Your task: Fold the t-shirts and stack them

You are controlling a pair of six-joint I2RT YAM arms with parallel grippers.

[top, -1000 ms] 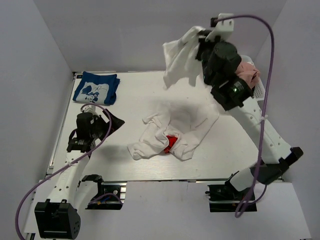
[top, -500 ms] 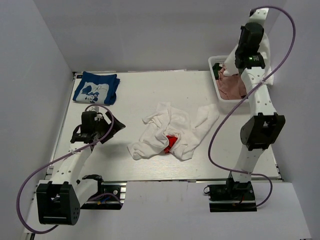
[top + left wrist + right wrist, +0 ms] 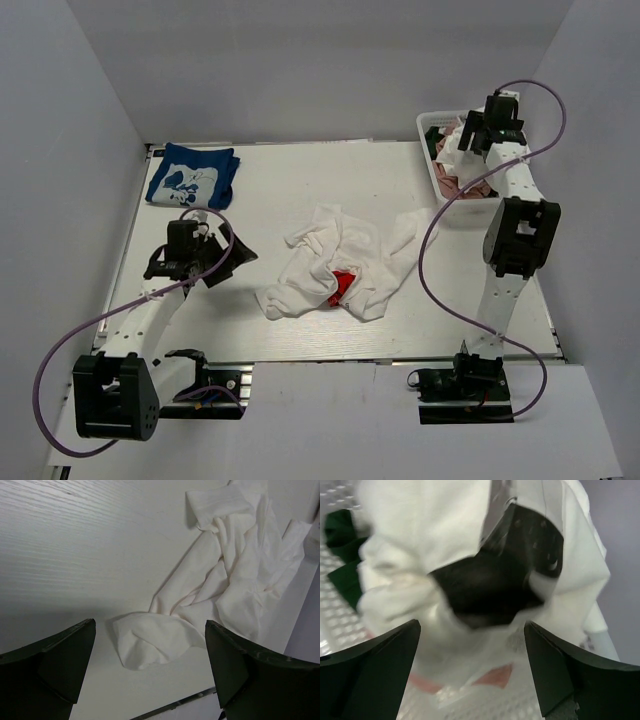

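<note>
White bench (image 3: 300,180): blue graphic t-shirt (image 3: 192,176) folded; crumpled white red-print t-shirt (image 3: 340,262) unfolded. Left pincer (image 3: 149,625) released, right pincer (image 3: 471,625) apparently likewise.

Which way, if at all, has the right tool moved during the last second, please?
Yes. The right tool swung rightward, from over the table left of the basket to directly above it.
</note>
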